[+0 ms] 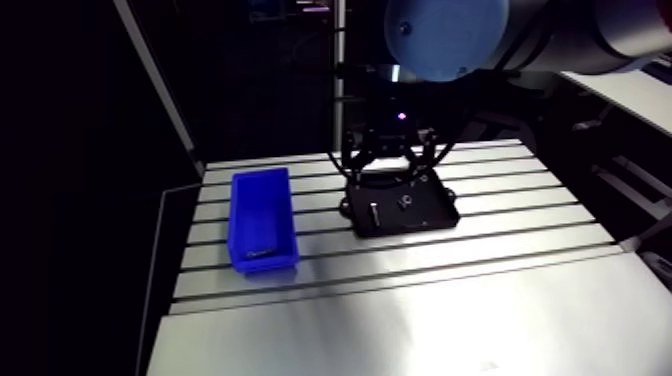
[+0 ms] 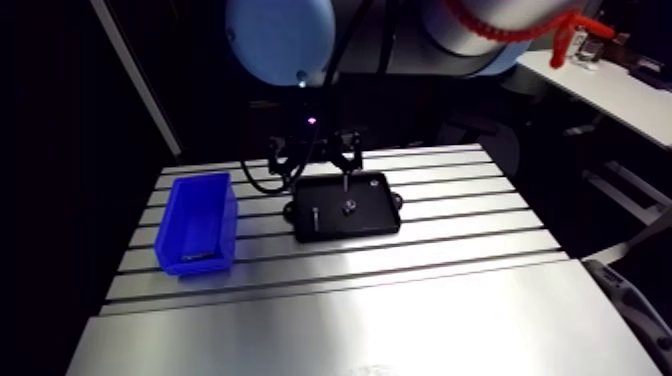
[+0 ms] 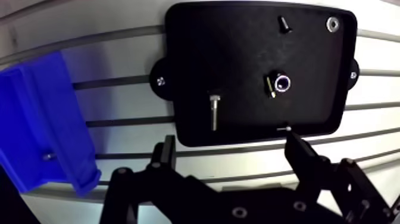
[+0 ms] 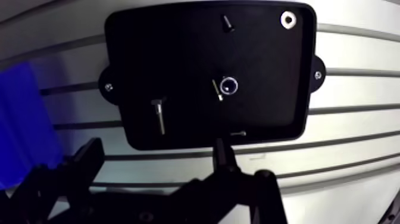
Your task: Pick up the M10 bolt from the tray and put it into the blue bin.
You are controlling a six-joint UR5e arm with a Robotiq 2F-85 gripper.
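Two fingers of the tool [image 3: 230, 142] stand spread wide, gripping nothing. M10 bolt [image 3: 215, 112] lies flat in the black tray [image 3: 238, 53], just ahead of the tool. Blue bin [image 3: 41, 119] sits off to its side on the worktop [image 3: 125, 107].

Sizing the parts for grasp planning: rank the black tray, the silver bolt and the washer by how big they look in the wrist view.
Largest to smallest:
1. black tray
2. silver bolt
3. washer, which lies farther from the camera

The bolt [image 3: 215, 111] lies in the tray [image 3: 238, 53], the bin [image 3: 36, 119] stands beside it.
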